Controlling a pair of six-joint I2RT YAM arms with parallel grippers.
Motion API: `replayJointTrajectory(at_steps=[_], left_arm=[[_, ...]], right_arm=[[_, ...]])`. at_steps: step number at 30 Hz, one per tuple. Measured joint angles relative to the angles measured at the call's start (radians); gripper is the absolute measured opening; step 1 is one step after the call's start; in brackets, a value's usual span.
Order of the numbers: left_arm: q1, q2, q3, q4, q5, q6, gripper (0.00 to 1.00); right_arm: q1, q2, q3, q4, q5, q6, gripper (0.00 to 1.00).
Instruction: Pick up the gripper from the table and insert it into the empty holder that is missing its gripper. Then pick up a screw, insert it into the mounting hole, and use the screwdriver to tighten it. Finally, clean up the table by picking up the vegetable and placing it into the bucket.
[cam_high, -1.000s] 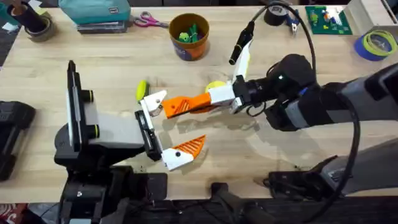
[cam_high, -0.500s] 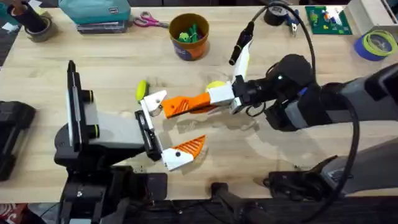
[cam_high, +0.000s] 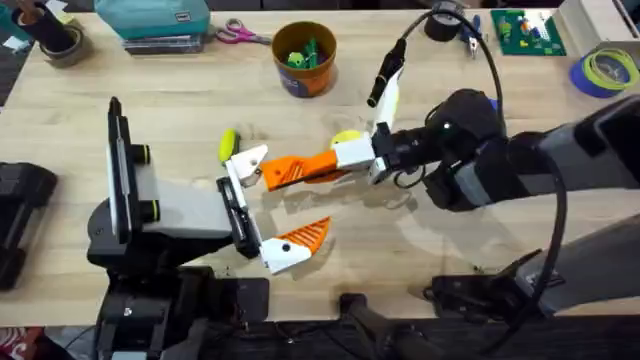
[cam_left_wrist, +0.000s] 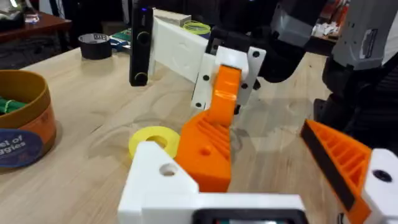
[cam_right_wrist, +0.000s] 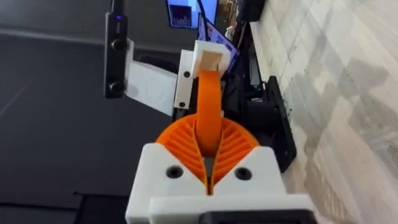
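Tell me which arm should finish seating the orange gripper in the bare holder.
Probably the right. The right gripper is shut on the gripper, whose far end meets the holder. That holder is the left arm's own finger mount, so the left can only present it.

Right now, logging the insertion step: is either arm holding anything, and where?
The right gripper pinches the loose orange gripper by its tip end. The left gripper holds nothing.

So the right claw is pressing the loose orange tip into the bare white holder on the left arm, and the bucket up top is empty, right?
Not quite: the bucket is not empty; the overhead view shows green pieces inside it. The rest holds: the right claw is shut on the orange tip, pressing it at the white holder on the left arm.
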Motion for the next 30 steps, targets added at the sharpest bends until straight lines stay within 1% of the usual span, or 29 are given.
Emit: replayJointTrajectory(at_steps=[14, 30], left_arm=[[0.0, 0.0, 0.0, 0.0, 0.0, 0.0, 0.985], [0.0, 0.0, 0.0, 0.0, -0.004, 0.0, 0.985]], right_arm=[[0.004, 0.0, 0.0, 0.0, 0.002, -0.005, 0.01], [0.035, 0.007, 0.01, -0.007, 0.049, -0.005, 0.01]])
